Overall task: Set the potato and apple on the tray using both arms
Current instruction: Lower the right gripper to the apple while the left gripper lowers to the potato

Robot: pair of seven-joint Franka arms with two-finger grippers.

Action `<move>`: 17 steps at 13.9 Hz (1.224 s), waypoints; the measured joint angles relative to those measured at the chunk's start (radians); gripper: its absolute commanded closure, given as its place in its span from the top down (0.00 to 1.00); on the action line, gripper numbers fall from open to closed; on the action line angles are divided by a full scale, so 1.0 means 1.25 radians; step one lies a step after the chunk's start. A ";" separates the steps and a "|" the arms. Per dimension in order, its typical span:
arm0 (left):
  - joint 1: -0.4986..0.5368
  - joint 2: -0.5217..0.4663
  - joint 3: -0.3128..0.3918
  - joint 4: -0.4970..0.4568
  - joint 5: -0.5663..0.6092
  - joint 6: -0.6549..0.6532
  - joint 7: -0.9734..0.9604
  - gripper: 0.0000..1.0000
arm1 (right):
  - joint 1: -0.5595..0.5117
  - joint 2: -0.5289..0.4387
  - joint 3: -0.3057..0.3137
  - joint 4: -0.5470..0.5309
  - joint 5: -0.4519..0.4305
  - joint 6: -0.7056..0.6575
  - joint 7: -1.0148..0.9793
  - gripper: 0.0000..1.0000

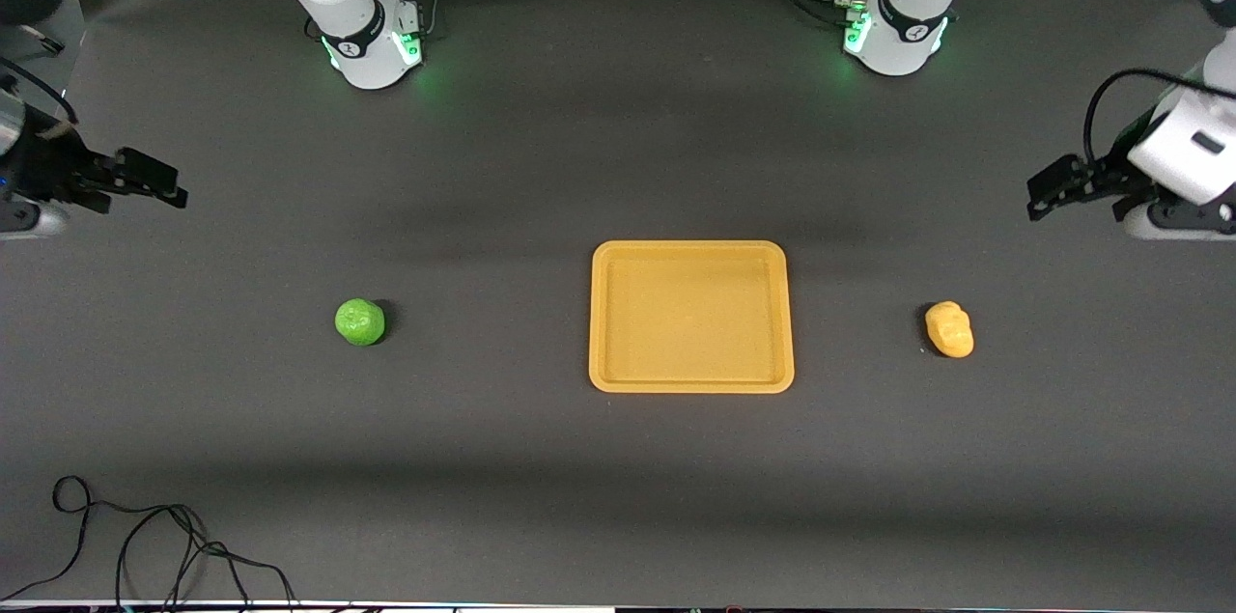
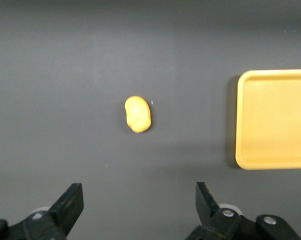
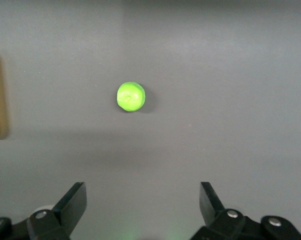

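Both jaws spread wide & empty: left gripper [image 2: 135,212] hangs over table nr potato [image 1: 949,329], right gripper [image 3: 140,212] nr apple [image 1: 359,321], tray [image 1: 690,384] btwn, ready for pickups.

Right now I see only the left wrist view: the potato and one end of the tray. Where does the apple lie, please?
Observer: The apple lies on the table toward the right arm's end, apart from the tray and about as near to the front camera as the potato.
Operator: Does the right claw hold anything?
Observer: No. The right claw is open and holds nothing. It hangs over the table near the right arm's end.
Operator: Is the rest of the tray free?
Observer: Yes. The front view shows the whole tray, and nothing lies in it.
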 measured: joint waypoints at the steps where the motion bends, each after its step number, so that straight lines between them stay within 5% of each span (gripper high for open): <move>1: 0.000 0.027 0.001 -0.002 0.001 0.029 0.000 1.00 | 0.007 0.020 0.001 -0.012 0.000 0.020 0.000 1.00; 17: 0.018 0.414 0.022 -0.083 0.062 0.430 -0.001 1.00 | 0.097 0.308 0.002 -0.159 0.000 0.440 0.087 1.00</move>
